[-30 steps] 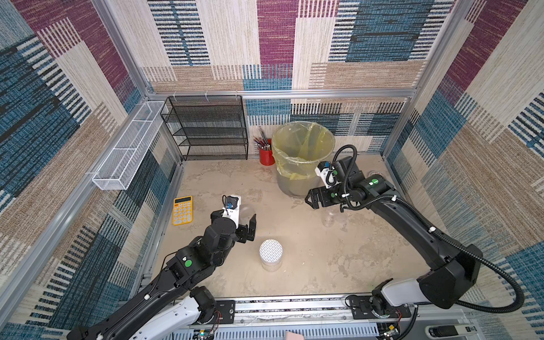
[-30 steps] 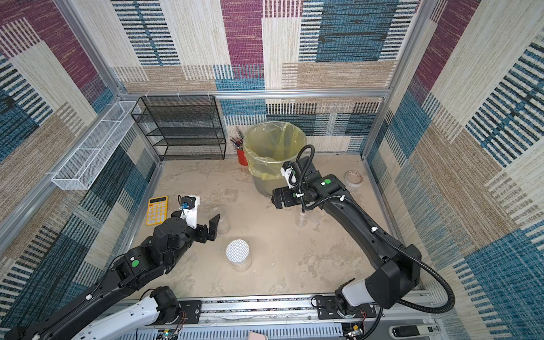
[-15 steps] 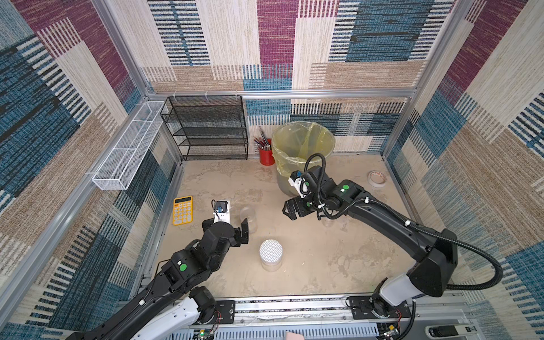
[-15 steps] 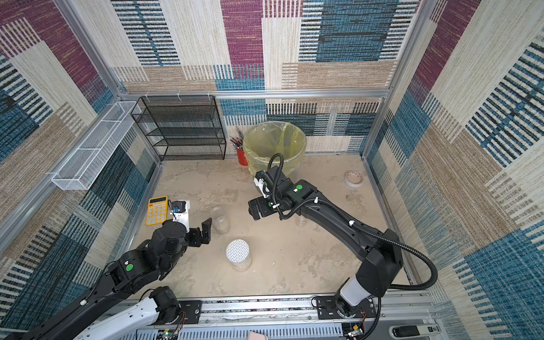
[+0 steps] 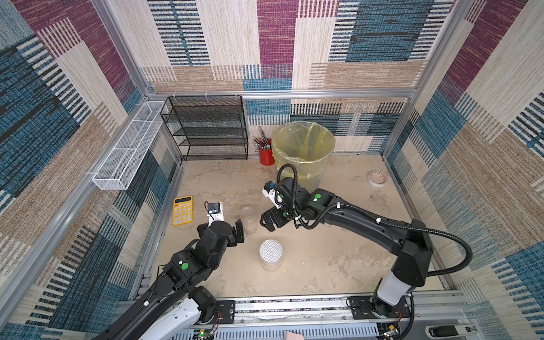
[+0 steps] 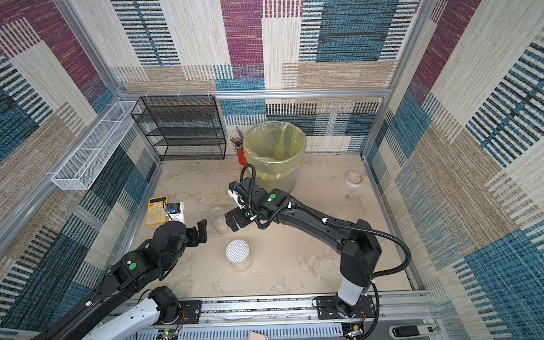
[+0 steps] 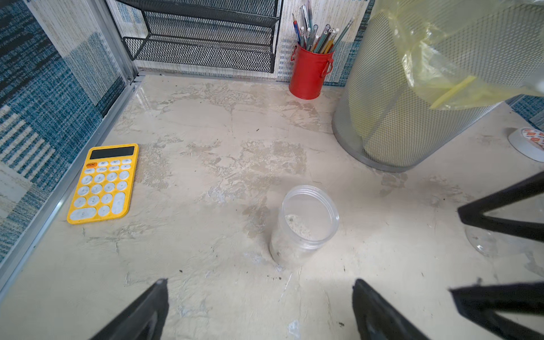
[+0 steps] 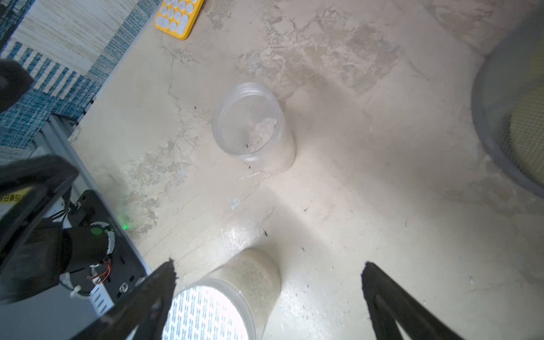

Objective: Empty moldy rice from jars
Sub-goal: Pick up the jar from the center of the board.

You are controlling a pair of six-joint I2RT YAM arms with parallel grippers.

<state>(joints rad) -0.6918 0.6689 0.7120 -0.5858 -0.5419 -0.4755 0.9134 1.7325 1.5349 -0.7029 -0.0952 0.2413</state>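
jar (image 5: 248,219) without a lid stands upright on the desk (image 5: 323,259) between our two pincers, a little pale moldy rice (image 8: 263,132) clumped at its bottom. we see the left pincer (image 7: 259,284) spread wide and empty just beside it, and the right pincer (image 8: 269,263) equally spread and empty on its other side. the grid-lidded jar (image 5: 271,253) stands nearer the arm bases, with rice showing through its wall.

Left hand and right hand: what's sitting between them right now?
The lidless clear jar stands upright between the left hand and the right hand, touching neither, with a little moldy rice inside. Both top views show it.
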